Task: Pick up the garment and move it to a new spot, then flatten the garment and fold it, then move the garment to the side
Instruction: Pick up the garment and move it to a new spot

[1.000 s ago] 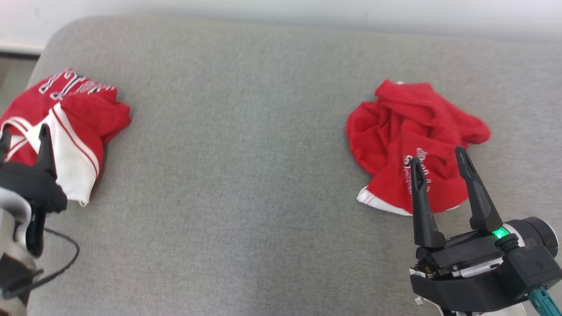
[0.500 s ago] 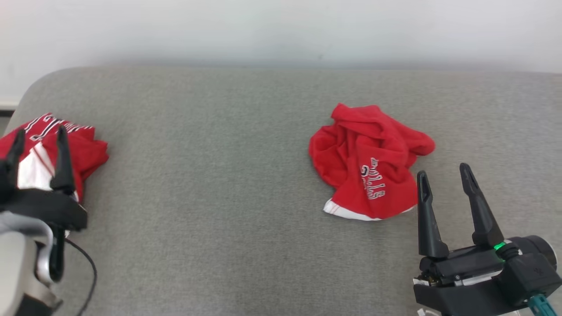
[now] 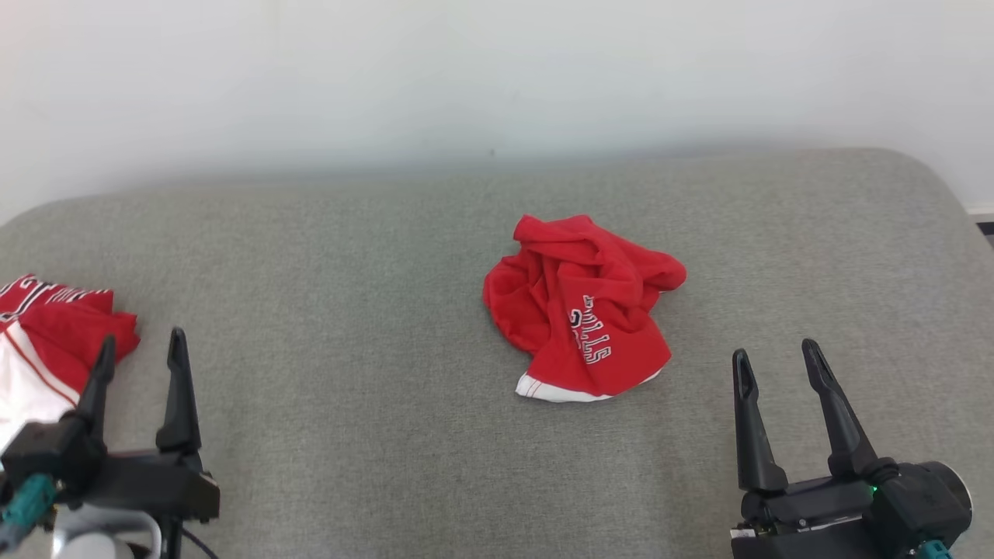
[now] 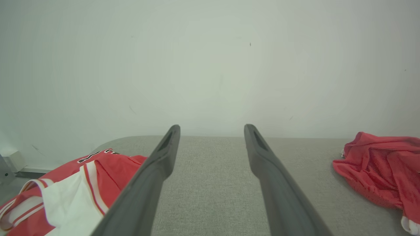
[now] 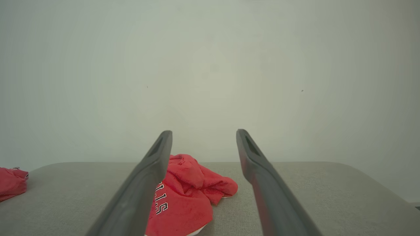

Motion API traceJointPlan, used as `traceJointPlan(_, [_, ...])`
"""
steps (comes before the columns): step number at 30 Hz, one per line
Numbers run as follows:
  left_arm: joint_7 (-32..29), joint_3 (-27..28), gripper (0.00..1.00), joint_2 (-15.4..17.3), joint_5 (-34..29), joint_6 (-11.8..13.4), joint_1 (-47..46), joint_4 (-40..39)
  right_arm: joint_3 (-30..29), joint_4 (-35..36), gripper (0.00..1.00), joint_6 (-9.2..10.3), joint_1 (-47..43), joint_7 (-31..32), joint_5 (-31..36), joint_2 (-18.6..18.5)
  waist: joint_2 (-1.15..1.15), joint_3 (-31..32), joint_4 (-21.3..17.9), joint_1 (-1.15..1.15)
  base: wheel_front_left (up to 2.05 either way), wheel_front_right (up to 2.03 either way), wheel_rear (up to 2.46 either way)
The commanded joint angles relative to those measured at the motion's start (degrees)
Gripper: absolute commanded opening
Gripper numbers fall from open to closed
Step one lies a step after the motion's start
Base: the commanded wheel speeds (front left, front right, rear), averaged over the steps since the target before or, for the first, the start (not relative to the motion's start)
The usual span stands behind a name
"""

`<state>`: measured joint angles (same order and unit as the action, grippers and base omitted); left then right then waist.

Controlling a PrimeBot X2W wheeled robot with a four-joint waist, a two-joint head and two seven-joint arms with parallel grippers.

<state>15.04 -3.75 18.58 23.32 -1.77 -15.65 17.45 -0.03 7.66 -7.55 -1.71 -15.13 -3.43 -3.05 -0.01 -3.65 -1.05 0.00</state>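
Head view: garment (image 3: 582,310) crumpled mid-surface (image 3: 349,326), bare grey all round; shirt (image 3: 46,341) at left edge. Spread wide, empty: left gripper (image 3: 143,338), right gripper (image 3: 775,349). Left wrist view: shirt lower left, garment far right. Right wrist view: garment low, left of centre.

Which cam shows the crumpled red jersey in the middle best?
Head view: the crumpled red jersey lies whole and unobstructed, lettering and white hem visible. Left wrist view catches it at the right edge, cropped. In the right wrist view, the right gripper hides its left side.
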Motion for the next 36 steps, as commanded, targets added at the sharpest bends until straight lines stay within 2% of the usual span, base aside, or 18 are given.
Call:
traceJointPlan(1, [0.2, 1.1, 1.0, -1.2, -1.4, -0.3, 2.4, -1.5, -0.3, -0.6, 1.0, 0.13, -0.9, 0.0, -0.3, 0.2, 0.01, 1.3, -1.1, 0.0, 0.0, 0.0, 0.0])
traceJointPlan(13, [0.2, 6.2, 1.0, -6.6, -6.1, -2.8, 12.3, -8.3, -1.5, -4.4, 1.0, 0.13, -2.7, 0.0, -1.4, 0.2, 0.01, 3.2, 0.1, 0.0, 0.0, 0.0, 0.0])
traceJointPlan(25, [0.2, 7.6, 1.0, -11.6, -10.9, -4.7, 19.1, -8.9, -2.0, -7.9, 1.0, 0.13, -4.0, 0.0, -1.7, 0.2, 0.01, 4.3, 0.7, 0.0, 0.0, 0.0, 0.0])
traceJointPlan(36, [0.2, 7.2, 1.0, -13.5, -14.6, -5.5, 20.6, -9.9, -2.5, -10.5, 1.0, 0.13, -5.4, 0.0, -1.2, 0.2, 0.01, 4.8, 1.1, 0.0, 0.0, 0.0, 0.0])
